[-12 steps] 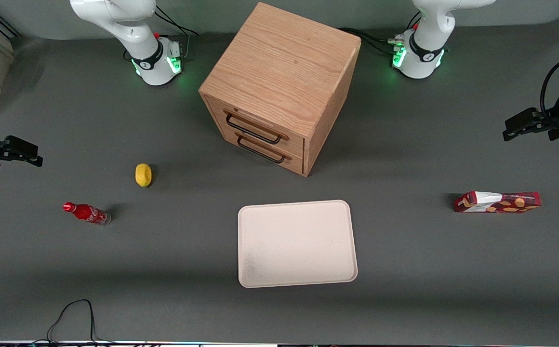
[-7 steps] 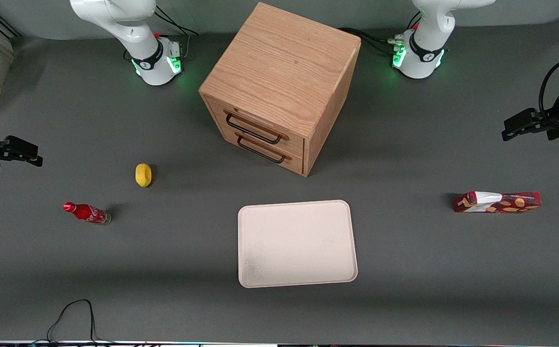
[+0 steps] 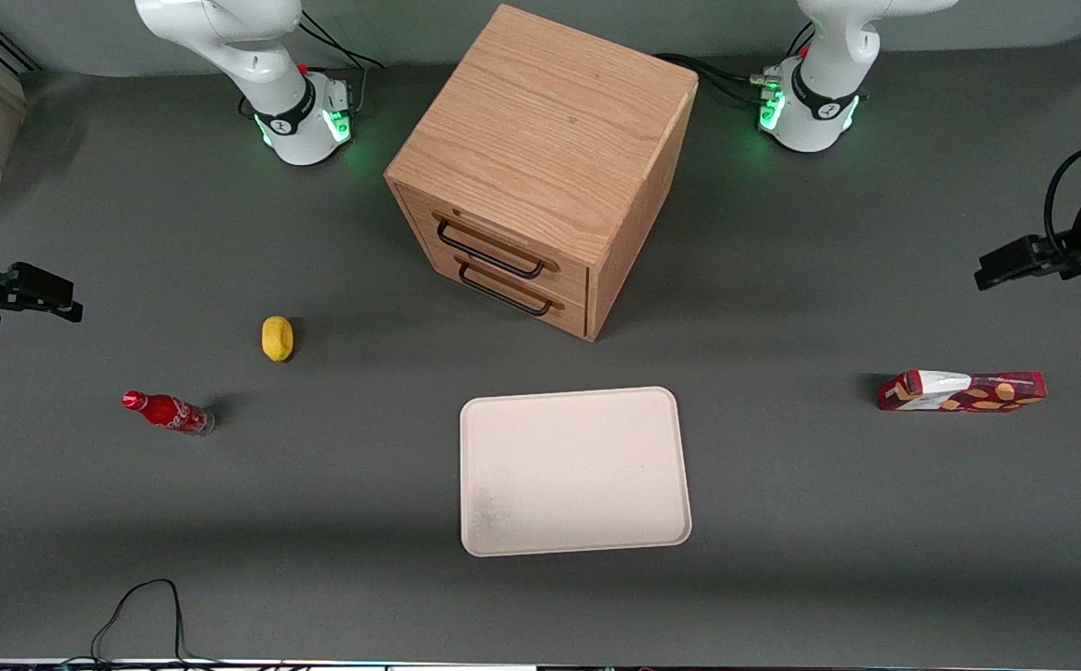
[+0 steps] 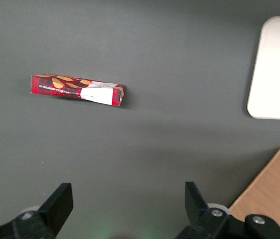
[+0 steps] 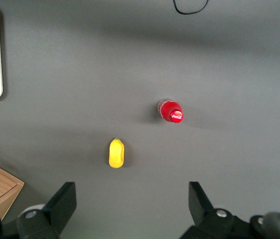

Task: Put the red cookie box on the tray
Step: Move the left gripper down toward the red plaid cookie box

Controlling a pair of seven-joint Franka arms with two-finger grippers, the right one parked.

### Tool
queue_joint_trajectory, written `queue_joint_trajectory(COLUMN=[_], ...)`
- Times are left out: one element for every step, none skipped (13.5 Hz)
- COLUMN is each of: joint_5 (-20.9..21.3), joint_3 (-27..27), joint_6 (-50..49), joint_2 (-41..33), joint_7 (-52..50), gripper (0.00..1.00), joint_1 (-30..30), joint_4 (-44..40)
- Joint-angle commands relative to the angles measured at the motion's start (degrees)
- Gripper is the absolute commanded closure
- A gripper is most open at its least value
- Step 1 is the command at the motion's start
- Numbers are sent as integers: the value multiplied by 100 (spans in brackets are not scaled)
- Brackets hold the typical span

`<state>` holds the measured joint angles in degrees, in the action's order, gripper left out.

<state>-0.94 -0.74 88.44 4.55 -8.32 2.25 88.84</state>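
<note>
The gripper (image 4: 125, 206) hangs high above the table with its fingers spread wide and nothing between them, well apart from the red cookie box (image 4: 78, 90). The box lies flat on the table at the working arm's end, nearer the front camera than the gripper and well apart from the tray (image 3: 575, 471). Its long axis runs along the table's length, white-patched end pointing toward the tray. The likely trouble is the grasp: closing along the length instead of across the slim width would probably miss or skid the carton, and an off-centre pinch could let it tip in transit.
</note>
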Motion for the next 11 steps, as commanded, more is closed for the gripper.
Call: queue_joint_trajectory(joint_5=[15, 15, 23, 41, 41, 32, 32, 6, -3, -20, -21], joint_3=[-5, -5, -5, -5, -5, -5, -14, -5, -14, -14, -5], joint_6=[199, 226, 243, 244, 252, 313, 392, 410, 428, 533, 612], joint_2=[195, 239, 292, 301, 310, 310, 301, 301, 292, 284, 292], joint_7=[-511, -835, -1134, -1372, -1696, -2213, -2731, -3215, -3681, -4321, -5128], gripper=[0, 0, 0, 0, 0, 0, 0, 0, 0, 0, 0], joint_1=[240, 346, 442, 600, 784, 934, 1049, 1128, 1207, 1304, 1331], joint_4=[2, 2, 2, 28, 37, 37, 72, 98, 107, 116, 125])
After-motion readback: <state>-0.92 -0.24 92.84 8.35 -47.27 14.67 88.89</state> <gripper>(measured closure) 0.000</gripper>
